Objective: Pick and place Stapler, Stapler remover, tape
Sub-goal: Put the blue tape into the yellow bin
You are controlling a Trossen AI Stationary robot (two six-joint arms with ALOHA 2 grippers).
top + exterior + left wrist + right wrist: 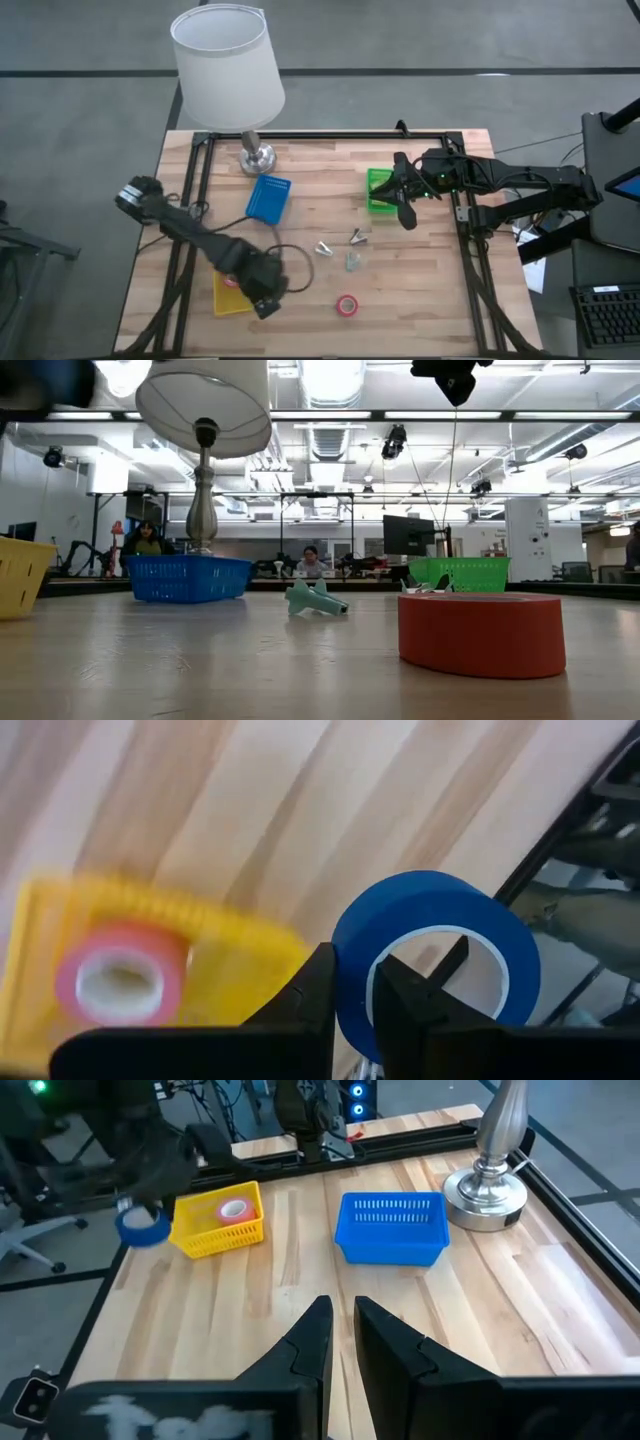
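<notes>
My left gripper point(266, 296) hangs beside the yellow tray point(228, 298), shut on a blue tape roll point(432, 960). A pink tape roll point(121, 976) lies in that tray. A red tape roll point(347, 305) lies flat on the table near the near edge. Three small staple removers point(352, 250) lie mid-table. My right gripper point(405, 211) hovers shut next to the green tray point(378, 190), touching nothing. No stapler shows. My left gripper pinches the blue tape roll's wall point(350, 982), one finger point(400, 1005) inside the ring and the other outside. The roll stands on edge past the fingertips and is lifted clear of the table, next to the yellow tray point(218, 1220).
A blue tray point(268, 198) and a lamp with a white shade point(226, 62) on a metal base point(256, 158) stand toward the far left. A black frame point(330, 134) runs round the table. Bare wood lies between the trays. People sit in the room beyond.
</notes>
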